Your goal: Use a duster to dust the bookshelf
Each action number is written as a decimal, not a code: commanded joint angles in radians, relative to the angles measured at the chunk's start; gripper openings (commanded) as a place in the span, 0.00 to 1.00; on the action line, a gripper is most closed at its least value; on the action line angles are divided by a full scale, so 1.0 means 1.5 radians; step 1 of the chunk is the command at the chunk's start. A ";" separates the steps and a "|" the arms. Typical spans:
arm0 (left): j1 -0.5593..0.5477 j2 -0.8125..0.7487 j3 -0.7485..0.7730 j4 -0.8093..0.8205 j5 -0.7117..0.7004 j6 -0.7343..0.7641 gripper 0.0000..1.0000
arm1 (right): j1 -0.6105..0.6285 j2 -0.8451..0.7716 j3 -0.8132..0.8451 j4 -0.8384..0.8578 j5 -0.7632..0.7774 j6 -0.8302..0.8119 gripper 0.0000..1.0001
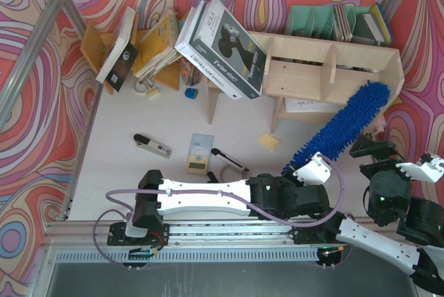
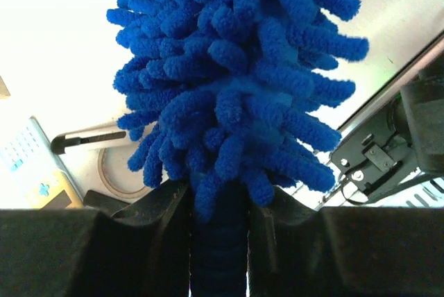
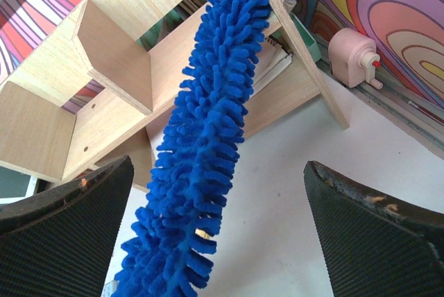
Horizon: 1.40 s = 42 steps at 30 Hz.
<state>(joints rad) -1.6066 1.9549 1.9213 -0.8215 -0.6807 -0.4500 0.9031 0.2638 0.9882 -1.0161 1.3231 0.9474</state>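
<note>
The pale plywood bookshelf [image 1: 326, 68] stands at the back right, its compartments open toward me. My left gripper [image 1: 300, 172] is shut on the handle of the bright blue duster [image 1: 343, 127]; the fluffy head slants up and right, its tip against the shelf's right end. In the left wrist view the handle sits clamped between my fingers [image 2: 166, 241] under the duster head [image 2: 236, 75]. My right gripper [image 1: 399, 158] is open and empty to the right of the duster; in its view the duster [image 3: 208, 137] crosses the bookshelf [image 3: 118, 61] between the wide-apart fingertips [image 3: 76, 234].
A large dark book [image 1: 222, 47] leans on the shelf's left end. An orange-brown rack with leaning books [image 1: 139, 44] is at the back left, a green file holder [image 1: 333, 23] behind the shelf. A calculator [image 1: 200, 153], stapler [image 1: 152, 146], tape ring [image 2: 121, 172] and pink sharpener [image 3: 354, 57] lie about.
</note>
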 commanded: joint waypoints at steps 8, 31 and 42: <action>0.026 0.054 0.144 -0.043 -0.101 -0.007 0.00 | 0.003 -0.003 -0.003 -0.014 0.003 0.009 0.98; 0.060 0.087 0.145 -0.073 -0.012 -0.038 0.00 | 0.003 -0.004 -0.003 -0.015 0.001 0.009 0.98; 0.039 0.002 0.141 0.020 -0.125 0.052 0.00 | 0.003 0.000 -0.002 -0.015 0.002 0.009 0.98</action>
<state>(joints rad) -1.5379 2.0663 2.1487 -0.9031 -0.7639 -0.4328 0.9031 0.2638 0.9882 -1.0161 1.3087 0.9504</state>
